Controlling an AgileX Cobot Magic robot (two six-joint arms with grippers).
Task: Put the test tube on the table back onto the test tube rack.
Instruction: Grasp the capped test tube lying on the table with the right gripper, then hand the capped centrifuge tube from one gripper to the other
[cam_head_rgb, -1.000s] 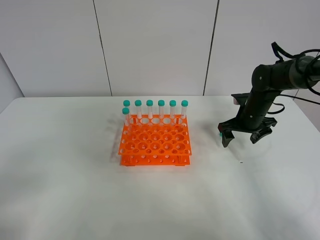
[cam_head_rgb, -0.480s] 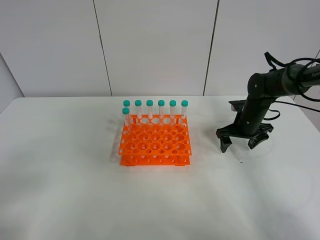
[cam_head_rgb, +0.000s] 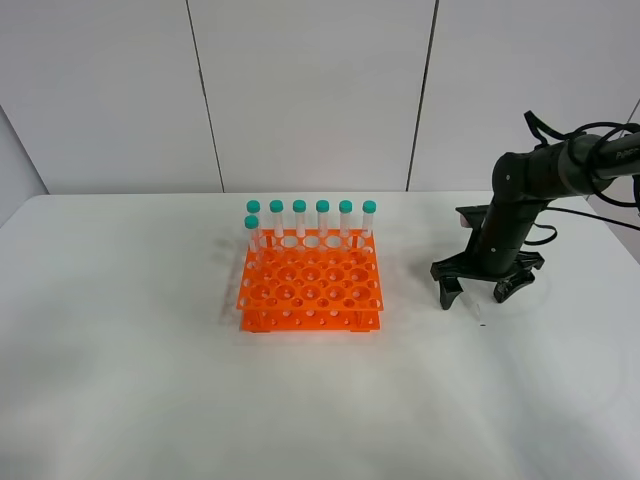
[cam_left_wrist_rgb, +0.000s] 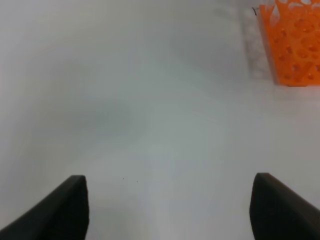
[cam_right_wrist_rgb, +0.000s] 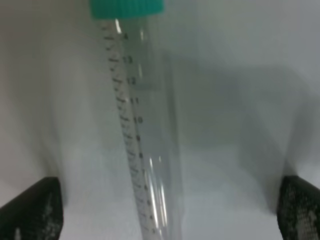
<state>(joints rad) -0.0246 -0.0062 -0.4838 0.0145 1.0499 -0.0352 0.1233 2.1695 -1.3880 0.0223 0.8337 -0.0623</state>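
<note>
White table (cam_head_rgb: 150, 400), toward its right edge: right gripper (cam_head_rgb: 475, 293) spread wide, empty, straddling the lying test tube (cam_right_wrist_rgb: 142, 125); test tube rack (cam_head_rgb: 310, 285) well apart.

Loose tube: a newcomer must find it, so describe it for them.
On the white table, look right of the orange rack, beneath the right tool. The tube lies flat between its open jaws, teal cap and printed scale showing; the seven others stand upright in the rack.

I note: test tube (cam_right_wrist_rgb: 147, 135) clear, with black graduation ticks and numerals; its cap (cam_right_wrist_rgb: 127, 8) teal-green. Test tube rack (cam_head_rgb: 310, 285) bright orange, grid of round holes. Bench (cam_head_rgb: 150, 380) matte white. Right gripper (cam_head_rgb: 474, 296) black.
</note>
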